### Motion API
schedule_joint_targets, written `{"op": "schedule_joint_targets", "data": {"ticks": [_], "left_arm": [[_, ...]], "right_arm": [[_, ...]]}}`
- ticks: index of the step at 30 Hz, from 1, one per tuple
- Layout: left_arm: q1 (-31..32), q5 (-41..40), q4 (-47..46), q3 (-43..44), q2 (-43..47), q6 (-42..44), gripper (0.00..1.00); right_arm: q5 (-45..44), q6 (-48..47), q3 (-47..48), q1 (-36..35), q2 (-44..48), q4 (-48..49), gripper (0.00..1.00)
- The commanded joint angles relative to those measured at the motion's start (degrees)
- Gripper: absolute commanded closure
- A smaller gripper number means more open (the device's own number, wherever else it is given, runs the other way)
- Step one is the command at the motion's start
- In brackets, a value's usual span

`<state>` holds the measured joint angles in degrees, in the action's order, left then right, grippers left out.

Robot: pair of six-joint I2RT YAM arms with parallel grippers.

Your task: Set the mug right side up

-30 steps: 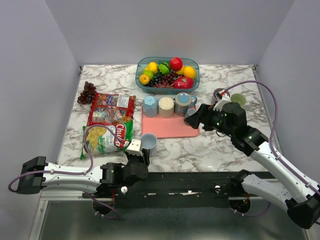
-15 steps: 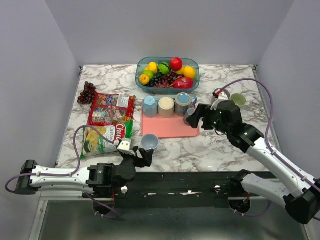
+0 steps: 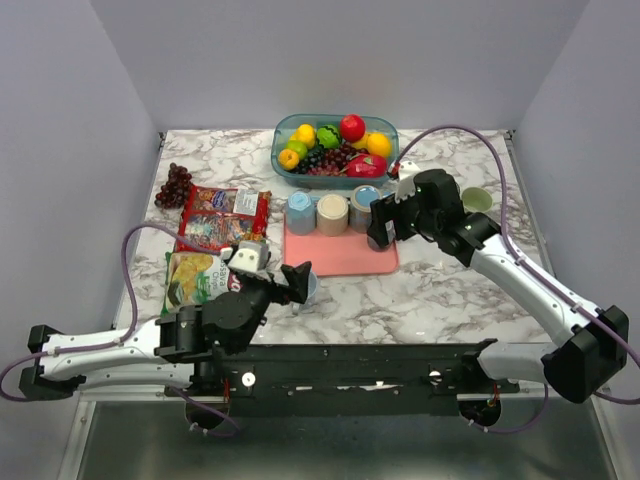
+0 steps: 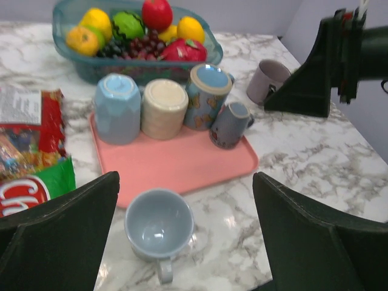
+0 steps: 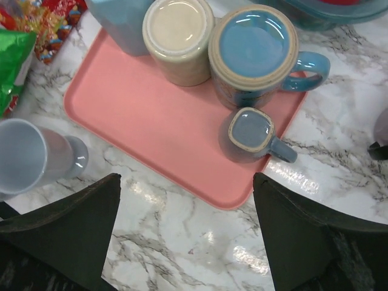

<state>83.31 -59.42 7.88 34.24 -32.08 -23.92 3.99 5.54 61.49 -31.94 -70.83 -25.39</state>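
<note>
worktop (image 3: 450, 300): white marble, grey veins. tray (image 4: 176, 163): plain pink. mug (image 4: 159, 223) between left hand (image 4: 185, 182) fingers: pale blue inside and out. Beneath right hand (image 5: 187, 182): light blue cup (image 4: 117, 108), cream cup (image 4: 163, 108), blue mug (image 4: 206, 97) with tan print and cream rim, small grey-blue mug (image 5: 250, 134). bowl (image 3: 283, 132) beyond it: see-through teal; fruit (image 3: 352, 127) red, yellow, orange, green, dark purple. red bag (image 3: 222, 218): multicolour print. green bag (image 3: 195, 280): red-and-white logo. loose grapes (image 3: 174, 185): dark red. Beside right hand: mauve cup (image 4: 267, 79), pale green cup (image 3: 477, 199). Both hands black.

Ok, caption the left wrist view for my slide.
Open left gripper frames an upright blue mug on the marble table, before a pink tray holding four upside-down mugs.
</note>
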Motion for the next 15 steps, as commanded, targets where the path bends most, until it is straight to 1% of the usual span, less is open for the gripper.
{"op": "schedule_joint_targets", "data": {"ticks": [1, 2, 3, 5, 6, 7, 8, 9, 10, 11, 15], "left_arm": [[-7.62, 7.11, 0.47, 7.5, -11.06, 8.63, 0.01], [-9.55, 10.86, 0.21, 9.34, -14.3, 8.89, 0.01], [-12.53, 12.64, 0.03, 10.14, -15.55, 9.24, 0.01], [-15.7, 17.9, -1.54, 11.98, -19.14, 9.86, 0.01], [-17.29, 20.2, -1.64, 12.6, -20.3, 9.6, 0.01], [-21.13, 22.13, -1.2, 13.39, -21.35, 7.68, 0.01], [-22.91, 23.81, -0.16, 15.22, -23.45, 6.18, 0.01], [-24.84, 27.22, 0.81, 16.11, -24.34, 4.69, 0.01], [-27.47, 28.73, 2.56, 16.99, -24.96, 3.28, 0.01], [-28.45, 30.22, 2.93, 17.61, -25.66, 2.14, 0.01], [-30.22, 35.77, 0.39, 15.86, -24.09, 2.56, 0.01]], "right_arm": [[6.9, -12.03, 3.54, 0.39, -2.64, -3.0, 0.05], [7.43, -14.48, 3.81, 0.39, -3.52, -3.18, 0.05], [7.52, -15.81, 4.16, 0.39, -4.05, -3.44, 0.05], [8.66, -20.45, 5.12, 0.74, -5.63, -5.1, 0.05], [10.76, -22.22, 5.47, 1.0, -6.16, -5.72, 0.05], [11.04, -23.72, 6.44, 1.27, -6.95, -7.38, 0.05], [11.04, -25.91, 7.23, 2.05, -7.74, -8.09, 0.05], [10.95, -26.63, 7.84, 2.67, -9.66, -8.88, 0.05], [11.13, -27.24, 8.46, 3.37, -10.46, -10.28, 0.05], [11.3, -28.47, 9.08, 4.95, -11.17, -10.64, 0.05], [12.53, -31.9, 9.26, 9.0, -15.56, -12.58, 0.08]]}}
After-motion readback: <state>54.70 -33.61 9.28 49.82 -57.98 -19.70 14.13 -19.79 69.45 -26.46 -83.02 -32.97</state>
